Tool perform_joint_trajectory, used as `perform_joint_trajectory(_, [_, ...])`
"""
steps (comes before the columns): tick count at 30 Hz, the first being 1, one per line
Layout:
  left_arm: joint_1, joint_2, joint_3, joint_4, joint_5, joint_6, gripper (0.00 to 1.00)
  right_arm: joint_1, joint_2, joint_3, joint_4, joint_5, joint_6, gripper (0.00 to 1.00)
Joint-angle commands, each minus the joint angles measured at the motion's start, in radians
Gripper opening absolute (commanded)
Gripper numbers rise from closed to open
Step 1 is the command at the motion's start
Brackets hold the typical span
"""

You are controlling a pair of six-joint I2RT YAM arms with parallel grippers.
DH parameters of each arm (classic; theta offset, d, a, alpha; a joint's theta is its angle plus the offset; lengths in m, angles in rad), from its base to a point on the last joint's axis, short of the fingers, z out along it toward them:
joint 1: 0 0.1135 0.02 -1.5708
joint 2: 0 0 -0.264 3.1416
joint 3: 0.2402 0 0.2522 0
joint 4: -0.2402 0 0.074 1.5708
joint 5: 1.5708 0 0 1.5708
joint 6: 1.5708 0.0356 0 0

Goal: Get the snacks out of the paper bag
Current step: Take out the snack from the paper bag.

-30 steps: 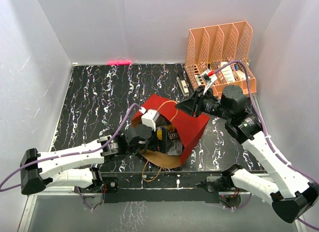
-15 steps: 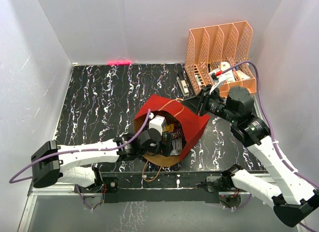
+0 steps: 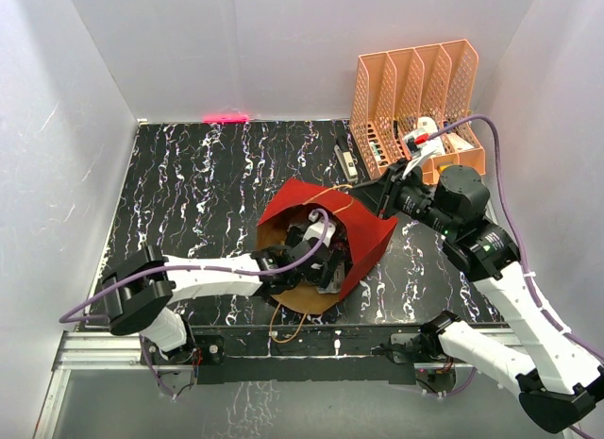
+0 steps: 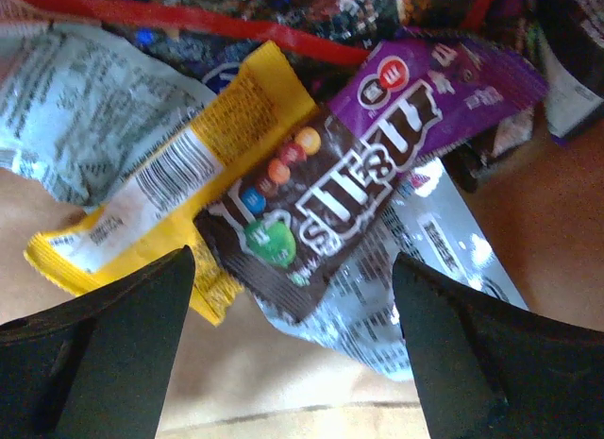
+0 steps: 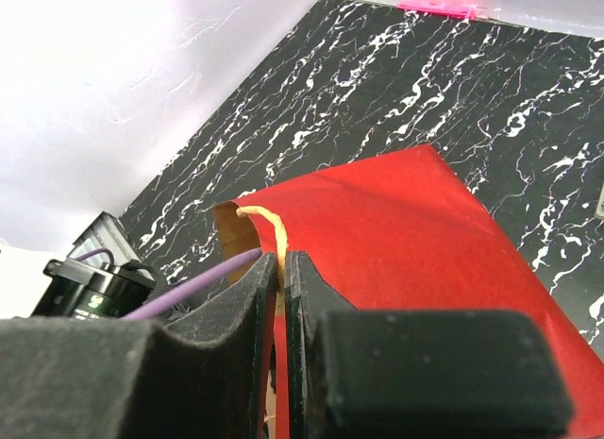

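1. Snacks (image 4: 321,203) lay in a loose, overlapping heap on the brown inner wall of the paper bag (image 3: 366,233). The bag rested on its side on the table (image 3: 189,194) with its mouth toward the arms, and no packet was outside it yet.
2. Handling, as judged: the packets looked light, thin and crinkly, with slick film and loose contents, so they would slide over one another. A pinch on a flat face would probably slip.
3. Best hold, as judged: the free edge or crimped end of the purple-and-brown packet (image 4: 377,127). It lay uppermost, across the yellow packet (image 4: 189,165) and the silver packet (image 4: 444,260).
4. Left gripper (image 4: 291,269): spread wide and empty, with one finger on either side of the uppermost packet and just above the heap.
5. Right gripper (image 5: 281,278): clamped on the paper bag at its cord handle (image 5: 275,227), holding the upper rim off the table.
6. Change over the previous second:
   - The left arm had advanced from the bag's mouth to deep inside it.
   - The right gripper had drawn back toward the orange rack (image 3: 415,90), lifting the rim and widening the opening.
   - The bag's closed end had stayed roughly where it was.
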Motion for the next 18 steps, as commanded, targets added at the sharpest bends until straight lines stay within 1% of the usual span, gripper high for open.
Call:
perform_joint_trajectory(1, [0.014,0.067,0.078,0.066,-0.059,0.095,0.83,0.001,-0.023,0.063,0.022,0.03,-0.024,0.12])
perform_joint_trajectory(3, [0.014,0.111,0.104,0.066,-0.058,0.117,0.82,0.001,-0.025,0.065,0.021,0.031,-0.026,0.12])
perform_joint_trajectory(4, [0.015,0.129,0.117,0.06,-0.062,0.119,0.8,0.002,-0.026,0.065,0.02,0.033,-0.027,0.12])
perform_joint_trajectory(6, [0.014,0.159,0.143,0.026,-0.093,0.103,0.69,0.002,-0.033,0.065,0.015,0.039,-0.027,0.12])
perform_joint_trajectory(7, [0.014,0.164,0.152,0.006,-0.104,0.092,0.65,0.002,-0.036,0.064,0.013,0.043,-0.027,0.12])
perform_joint_trajectory(11, [0.014,0.15,0.162,-0.05,-0.116,0.049,0.55,0.001,-0.056,0.05,0.0,0.056,-0.025,0.12])
perform_joint_trajectory(13, [0.015,0.134,0.167,-0.081,-0.107,0.022,0.48,0.002,-0.067,0.039,-0.001,0.067,-0.026,0.12])
perform_joint_trajectory(15, [0.014,0.113,0.17,-0.115,-0.09,-0.007,0.37,0.002,-0.071,0.035,-0.003,0.073,-0.027,0.12])
perform_joint_trajectory(18, [0.014,0.081,0.169,-0.153,-0.074,-0.049,0.24,0.002,-0.069,0.041,-0.007,0.074,-0.037,0.12])
